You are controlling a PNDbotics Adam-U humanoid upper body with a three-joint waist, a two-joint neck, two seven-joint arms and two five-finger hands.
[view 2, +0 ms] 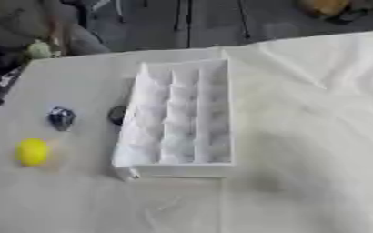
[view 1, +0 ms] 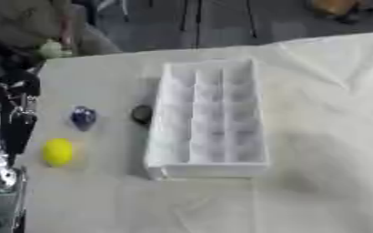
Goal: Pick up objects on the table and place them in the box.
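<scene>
A: Left of the white compartment box point(view 1: 209, 119): yellow ball point(view 1: 57, 151), bluish round thing point(view 1: 83, 117), dark disc point(view 1: 142, 113) touching box wall. All on counter point(view 1: 317, 136).

B: Left hand point(view 1: 11, 113) farther left, nearest the ball. Fingers: cannot tell. No long axis. Right hand unseen.

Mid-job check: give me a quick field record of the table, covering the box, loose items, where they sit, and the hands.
box: white compartmented box, middle of the table, compartments look empty
yellow object: round, yellow, on the cloth left of the box, apart from it
blue object: small, dark blue and shiny, beyond the yellow one, left of the box
dark object: small, round, black, right beside the box's left wall
left arm: black and silver arm at the left edge; fingers not clear
right hand: not in view
table cover: pale cloth
</scene>
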